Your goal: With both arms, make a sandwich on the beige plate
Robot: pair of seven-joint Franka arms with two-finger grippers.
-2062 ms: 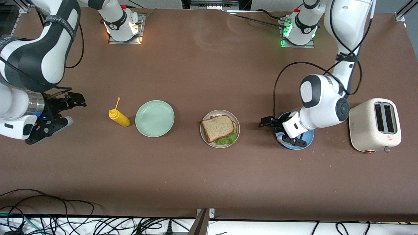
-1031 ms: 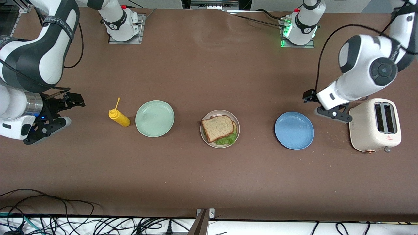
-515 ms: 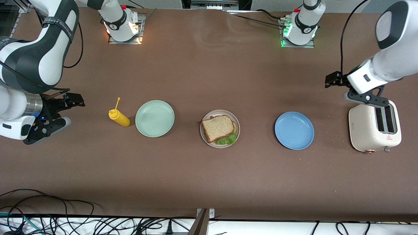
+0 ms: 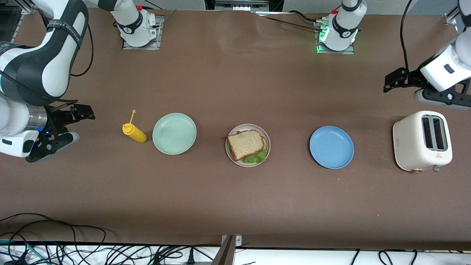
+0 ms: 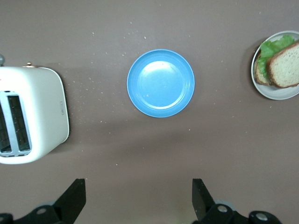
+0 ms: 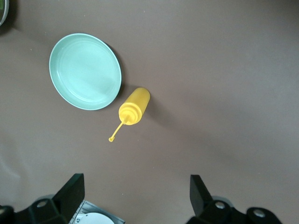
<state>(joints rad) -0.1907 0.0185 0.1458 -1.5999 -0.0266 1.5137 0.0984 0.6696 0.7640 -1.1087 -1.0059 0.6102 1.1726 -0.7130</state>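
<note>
Wholemeal sandwich [image 4: 245, 144] with green lettuce is sitting on round beige plate [image 4: 231, 156]. Left gripper [image 4: 404, 91] and right gripper [image 4: 75, 125] are hanging released, empty.

**Brown worktop, cables along its near edge**

You are looking at a broad worktop [image 4: 235, 206] covered in matte brown, lit evenly from above with soft shadows. Along its edge nearest the front camera you see a tangle of black cables [image 4: 73, 246] on a pale surface. A green indicator light [image 4: 319, 40] glows at a mounting plate [image 4: 335, 49].
</note>
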